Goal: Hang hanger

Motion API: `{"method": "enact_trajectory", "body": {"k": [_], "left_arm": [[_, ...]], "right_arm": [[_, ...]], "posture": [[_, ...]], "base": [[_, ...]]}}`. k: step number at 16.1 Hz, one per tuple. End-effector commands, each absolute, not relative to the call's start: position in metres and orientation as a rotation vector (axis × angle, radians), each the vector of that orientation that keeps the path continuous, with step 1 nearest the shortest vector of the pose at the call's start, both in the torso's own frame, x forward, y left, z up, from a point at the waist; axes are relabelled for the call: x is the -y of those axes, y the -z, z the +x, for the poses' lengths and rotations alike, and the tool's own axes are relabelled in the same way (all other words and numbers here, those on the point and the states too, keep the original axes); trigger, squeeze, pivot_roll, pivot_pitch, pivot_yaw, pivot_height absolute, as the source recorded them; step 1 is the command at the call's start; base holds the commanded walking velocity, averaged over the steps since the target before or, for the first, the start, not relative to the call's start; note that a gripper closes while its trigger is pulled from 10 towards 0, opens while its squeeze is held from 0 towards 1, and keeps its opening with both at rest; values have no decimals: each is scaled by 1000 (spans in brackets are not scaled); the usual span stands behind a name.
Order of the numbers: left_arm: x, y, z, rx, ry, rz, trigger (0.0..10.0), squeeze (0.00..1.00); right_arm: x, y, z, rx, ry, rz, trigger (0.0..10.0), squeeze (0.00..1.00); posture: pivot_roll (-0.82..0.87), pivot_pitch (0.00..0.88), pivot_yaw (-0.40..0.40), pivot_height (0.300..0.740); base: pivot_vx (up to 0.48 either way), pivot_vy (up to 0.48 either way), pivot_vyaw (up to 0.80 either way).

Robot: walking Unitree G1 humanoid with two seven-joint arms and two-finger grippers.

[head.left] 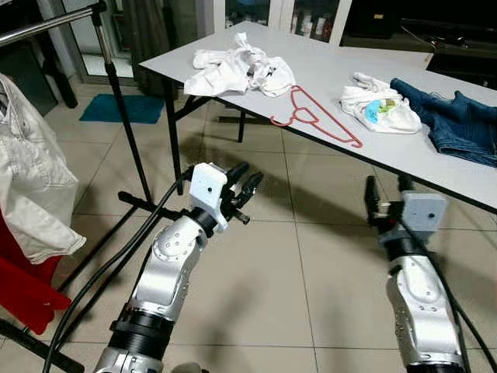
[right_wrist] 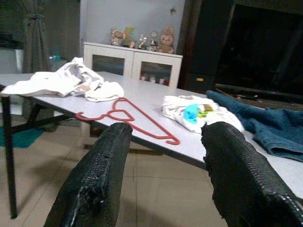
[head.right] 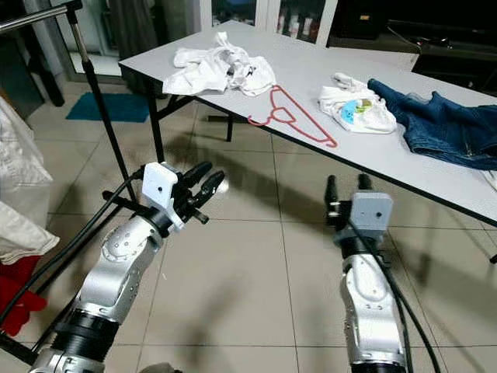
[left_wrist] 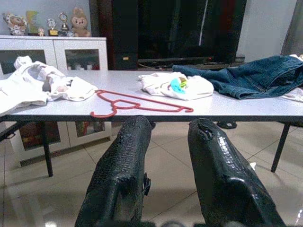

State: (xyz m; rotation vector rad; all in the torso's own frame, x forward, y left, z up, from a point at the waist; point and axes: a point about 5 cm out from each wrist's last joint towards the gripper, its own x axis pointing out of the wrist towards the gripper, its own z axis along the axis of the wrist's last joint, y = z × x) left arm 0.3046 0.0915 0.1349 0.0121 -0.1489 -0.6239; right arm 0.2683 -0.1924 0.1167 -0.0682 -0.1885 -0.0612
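Note:
A red hanger (head.left: 314,115) lies flat on the grey table (head.left: 326,70), between two heaps of white cloth; it shows too as the hanger (left_wrist: 137,103) and the hanger (right_wrist: 130,118). My left gripper (head.left: 247,185) is held up in front of the table's near edge, open and empty, below and left of the hanger. Further right, my right gripper (head.left: 387,189) is also open with nothing in it, just short of the table edge. A metal clothes rail (head.left: 46,22) on a black stand (head.left: 128,132) stands at the left.
White clothes (head.left: 237,68) and a second white bundle (head.left: 380,107) flank the hanger; blue jeans (head.left: 458,120) lie at the table's right. A white garment (head.left: 31,179) hangs from the rail above something red (head.left: 23,284). Tiled floor lies between me and the table.

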Motion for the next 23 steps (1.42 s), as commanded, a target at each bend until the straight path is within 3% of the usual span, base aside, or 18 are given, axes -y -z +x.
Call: {"method": "enact_trajectory", "body": {"k": [1, 6, 17, 23], "left_arm": [[-91, -137, 306, 154, 620, 10, 10000, 0], [-116, -143, 325, 141, 339, -140, 10000, 0], [-102, -134, 327, 43, 421, -119, 10000, 0], [-108, -134, 328, 39, 396, -124, 10000, 0]], "right_arm": [[194, -116, 267, 182, 58, -74, 10000, 0], [197, -122, 270, 207, 88, -83, 10000, 0], [195, -121, 271, 211, 105, -88, 10000, 0], [193, -119, 271, 203, 107, -83, 10000, 0]], "posture": [[44, 0, -9, 723], [52, 0, -16, 723], [46, 0, -2, 723], [52, 0, 1, 723]], "base": [[0, 0, 0], [0, 0, 0], [0, 0, 0], [0, 0, 0]]}}
